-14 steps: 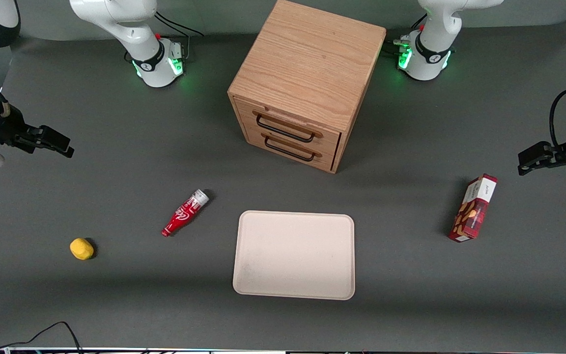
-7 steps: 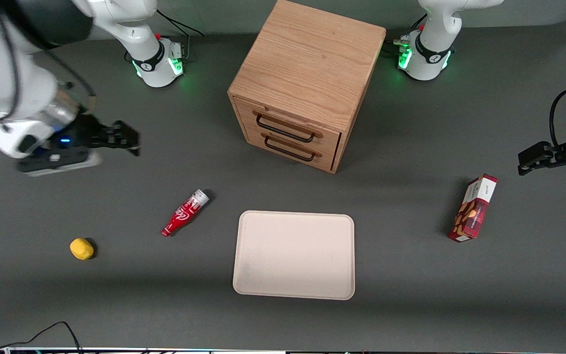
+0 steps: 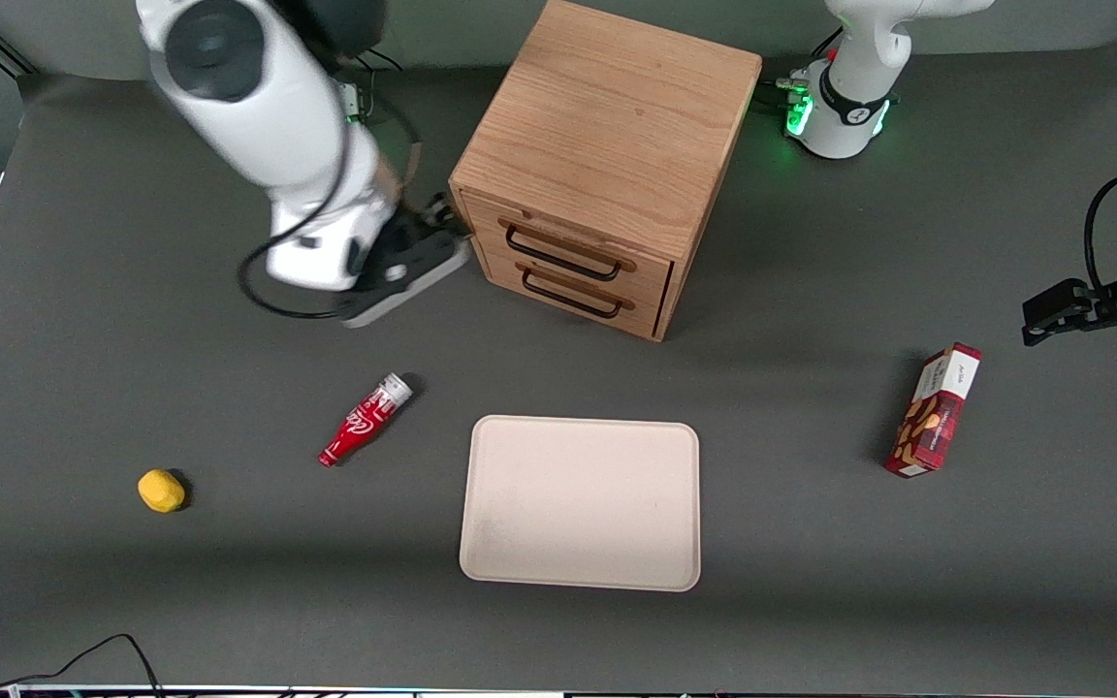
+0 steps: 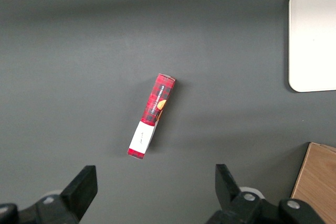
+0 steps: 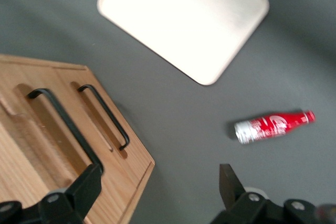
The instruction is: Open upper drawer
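The cabinet [image 3: 607,160] is seen standing on the table [image 3: 132,368], farther from the front camera than the tray [image 3: 580,502]. The upper drawer [image 3: 563,247] is shut, flush above the lower drawer [image 3: 573,291]. The gripper [image 3: 437,218] is held just beside the cabinet's front corner, apparently not touching the handle [image 5: 65,124]; its fingers [image 5: 84,190] are spread wide, holding nothing. A red bottle [image 3: 365,420] is lying near the tray.

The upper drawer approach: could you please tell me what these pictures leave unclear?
- Front view: the gripper is beside the cabinet, mostly hidden by the arm's wrist; contact cannot be judged.
- Right wrist view: the upper drawer is cut off by the edge, and one open jaw covers its handle's end.
- Drawer contents: hidden, both shut.
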`<state>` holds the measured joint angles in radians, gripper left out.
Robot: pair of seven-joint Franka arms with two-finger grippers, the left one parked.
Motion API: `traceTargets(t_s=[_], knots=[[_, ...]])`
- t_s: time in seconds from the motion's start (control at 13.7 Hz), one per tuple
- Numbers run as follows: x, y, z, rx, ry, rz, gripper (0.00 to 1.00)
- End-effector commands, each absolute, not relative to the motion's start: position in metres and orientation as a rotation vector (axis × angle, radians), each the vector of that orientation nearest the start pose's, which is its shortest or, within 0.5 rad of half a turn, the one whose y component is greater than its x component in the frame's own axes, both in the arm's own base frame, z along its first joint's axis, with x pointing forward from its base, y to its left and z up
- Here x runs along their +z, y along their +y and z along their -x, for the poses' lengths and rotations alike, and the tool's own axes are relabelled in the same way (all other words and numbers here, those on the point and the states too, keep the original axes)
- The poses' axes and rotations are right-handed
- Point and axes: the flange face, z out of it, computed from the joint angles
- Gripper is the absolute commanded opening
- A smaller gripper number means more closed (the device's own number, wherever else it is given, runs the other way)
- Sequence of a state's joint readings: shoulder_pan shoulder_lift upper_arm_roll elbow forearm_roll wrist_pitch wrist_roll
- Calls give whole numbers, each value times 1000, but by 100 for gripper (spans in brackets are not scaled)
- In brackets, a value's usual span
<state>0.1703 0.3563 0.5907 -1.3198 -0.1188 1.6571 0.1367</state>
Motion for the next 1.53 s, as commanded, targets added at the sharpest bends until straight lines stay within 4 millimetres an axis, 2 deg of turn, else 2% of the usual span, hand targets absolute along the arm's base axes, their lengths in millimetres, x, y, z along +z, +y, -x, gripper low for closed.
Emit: traceTargets(t_s=[0.0, 0.07, 0.15, 0.29, 0.58, 0.8, 1.17, 1.31, 1.46], knots=[[546, 440, -514, 1, -1069, 2874, 100], [536, 458, -503, 20, -1118, 2855, 100], [530, 469, -501, 4, -1137, 2832, 100], [517, 478, -504, -12, -1224, 2770, 100], [468, 482, -514, 69, -1347, 2693, 100], [439, 487, -509, 117, -1377, 2675, 100], [411, 486, -508, 132, -1483, 2605, 100], [408, 485, -507, 140, -1487, 2605, 100], [415, 487, -505, 135, -1493, 2595, 100]])
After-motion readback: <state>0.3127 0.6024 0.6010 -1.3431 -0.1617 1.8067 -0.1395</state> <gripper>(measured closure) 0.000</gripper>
